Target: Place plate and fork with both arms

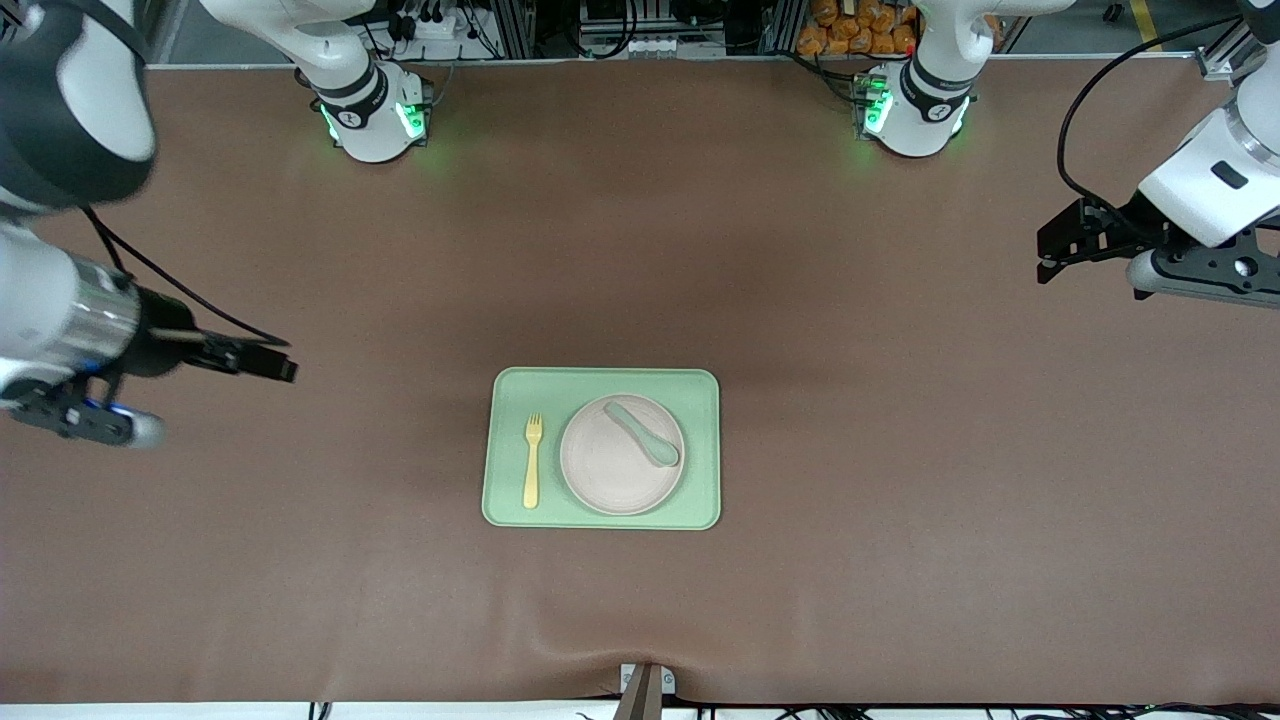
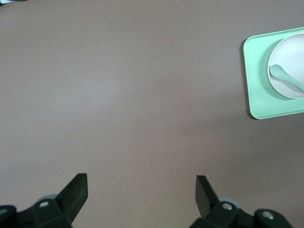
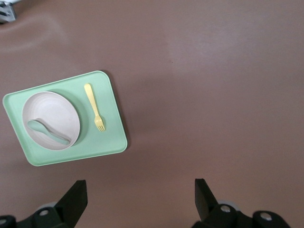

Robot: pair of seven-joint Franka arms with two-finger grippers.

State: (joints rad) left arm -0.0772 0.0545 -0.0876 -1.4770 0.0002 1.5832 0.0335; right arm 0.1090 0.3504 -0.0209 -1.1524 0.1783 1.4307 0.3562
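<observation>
The off-white plate (image 1: 605, 472) lies on a light-green tray (image 1: 702, 400) in the middle of the table, with a teal-green spoon (image 1: 642, 433) lying on it. The pale-yellow fork (image 1: 532, 460) lies on the tray beside the plate, toward the right arm's end. My left gripper (image 1: 1048, 250) is open and empty, up over bare table at the left arm's end. My right gripper (image 1: 285, 362) is open and empty over bare table at the right arm's end. The right wrist view shows the plate (image 3: 52, 109), fork (image 3: 95, 107) and spoon (image 3: 47, 132). The left wrist view shows part of the plate (image 2: 292, 54).
The brown mat covers the whole table around the tray. A small metal bracket (image 1: 645, 685) sits at the table's edge nearest the front camera. Both arm bases with green lights stand along the edge farthest from that camera.
</observation>
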